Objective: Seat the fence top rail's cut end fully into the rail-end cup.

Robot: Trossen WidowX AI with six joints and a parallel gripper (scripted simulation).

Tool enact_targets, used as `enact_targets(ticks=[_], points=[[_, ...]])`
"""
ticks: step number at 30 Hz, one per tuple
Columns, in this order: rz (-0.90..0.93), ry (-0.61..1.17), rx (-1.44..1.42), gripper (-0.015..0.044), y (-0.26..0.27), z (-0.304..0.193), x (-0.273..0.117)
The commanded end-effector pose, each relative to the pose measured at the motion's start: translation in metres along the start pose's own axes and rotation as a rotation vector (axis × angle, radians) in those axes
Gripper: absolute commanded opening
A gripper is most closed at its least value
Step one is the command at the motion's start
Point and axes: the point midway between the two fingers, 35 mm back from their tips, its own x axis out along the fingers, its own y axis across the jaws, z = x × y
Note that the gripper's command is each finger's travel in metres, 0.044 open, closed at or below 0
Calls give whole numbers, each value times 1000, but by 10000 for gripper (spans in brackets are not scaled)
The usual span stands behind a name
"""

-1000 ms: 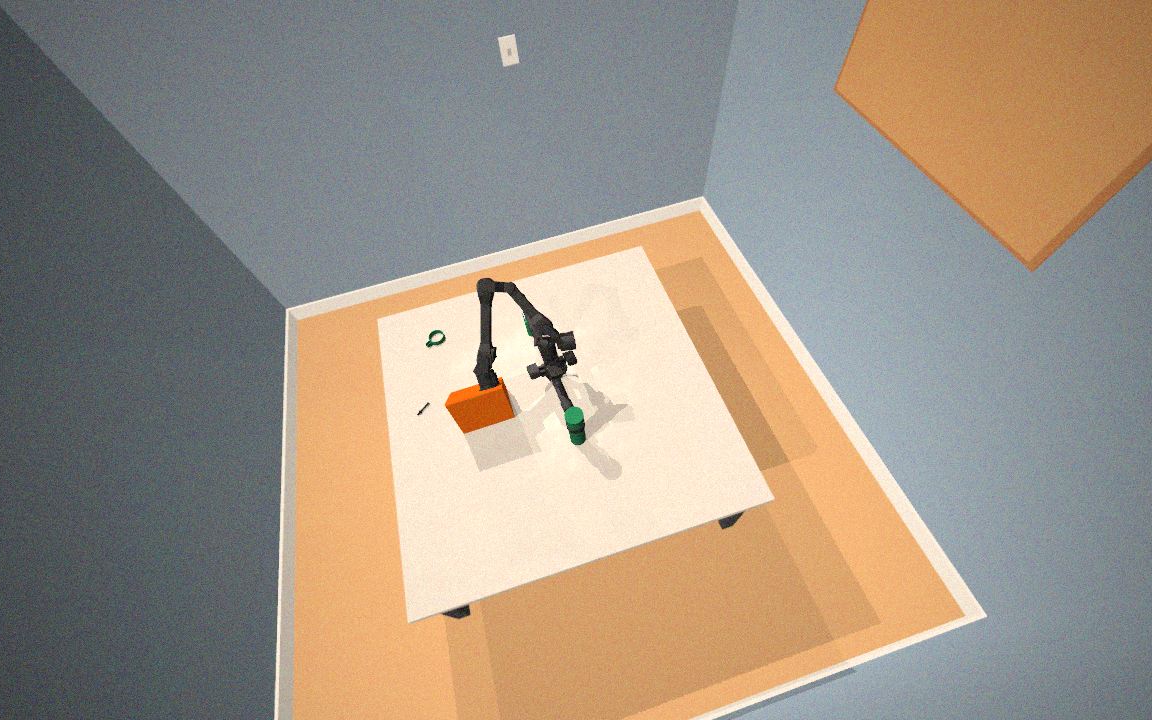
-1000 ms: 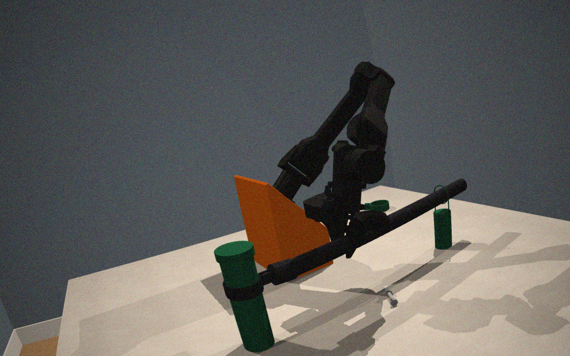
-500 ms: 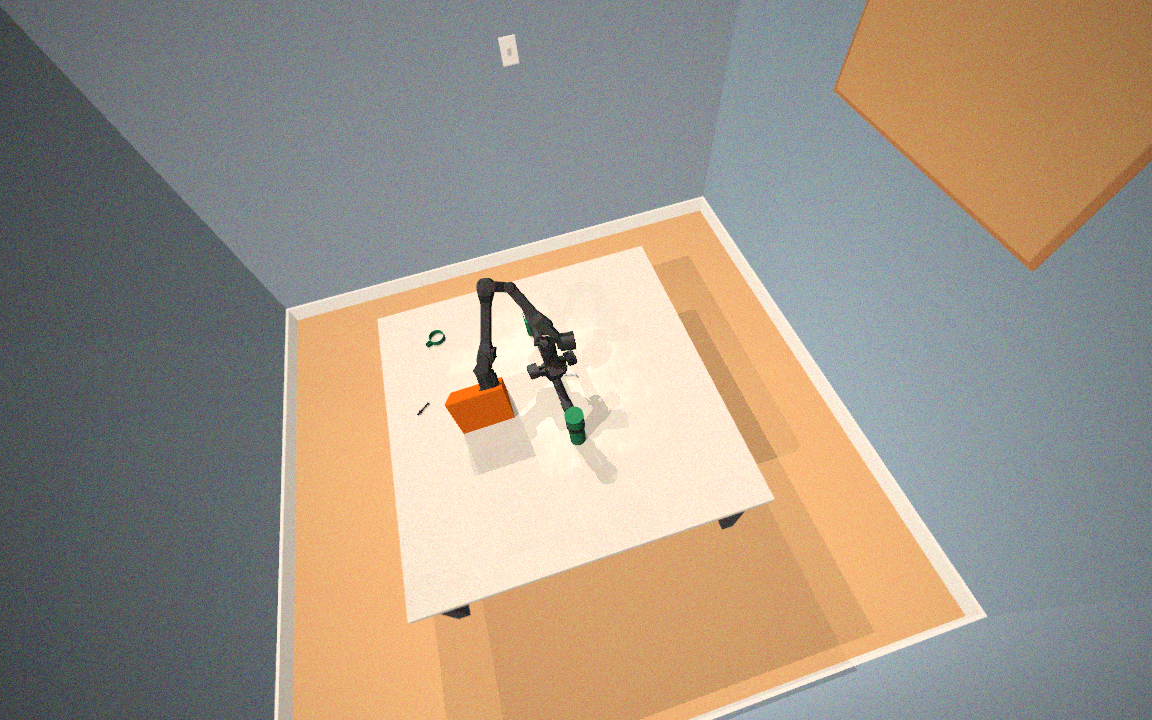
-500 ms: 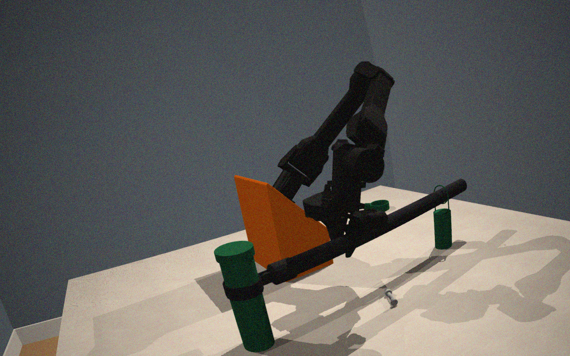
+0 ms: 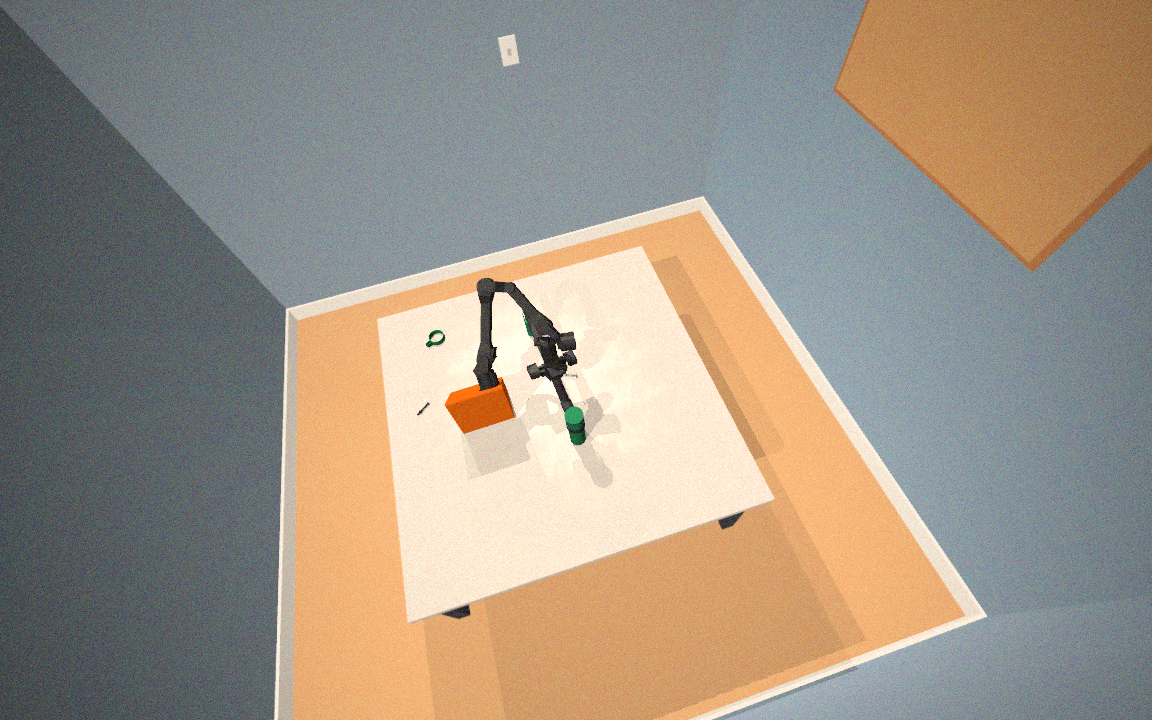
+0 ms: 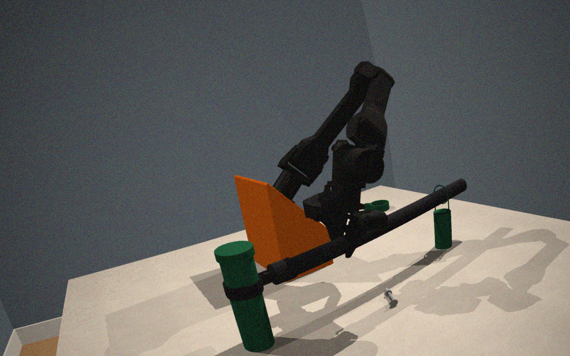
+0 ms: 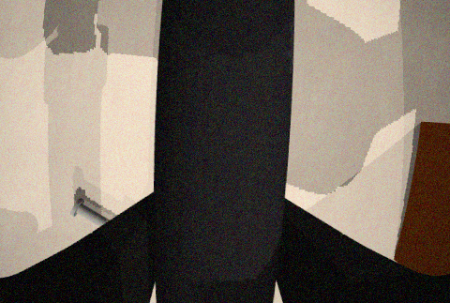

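Note:
The black rail [image 6: 415, 209] [image 7: 225, 106] slopes down from the loop cap [image 6: 442, 212] on the small green post [image 6: 443, 230] to the big green post [image 6: 258, 325] [image 5: 577, 437]. It passes through the wire loop. Its near end is at the mouth of the black rail-end cup [image 6: 279, 271] and looks inside it; how deep is hidden. The cup hangs on the brace band [image 6: 243, 292], which is around the big post a short way below the post cap [image 6: 234, 249] [image 5: 574, 415]. My gripper [image 6: 350, 243] [image 7: 216, 204] is shut on the rail near its middle.
An orange block [image 6: 256, 221] [image 5: 482, 410] [image 7: 428, 200] stands at the arm's base. A bolt [image 6: 390, 297] [image 7: 94, 209] lies on the table below the rail. A green ring clamp [image 6: 377, 207] and a small dark piece [image 5: 422, 408] lie on the table beyond the arm.

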Motion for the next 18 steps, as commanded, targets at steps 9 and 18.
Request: enact_targets(ticks=[9,18], points=[[3,-4,-1,0,2,12,1],[4,-4,-1,0,2,19,1]])
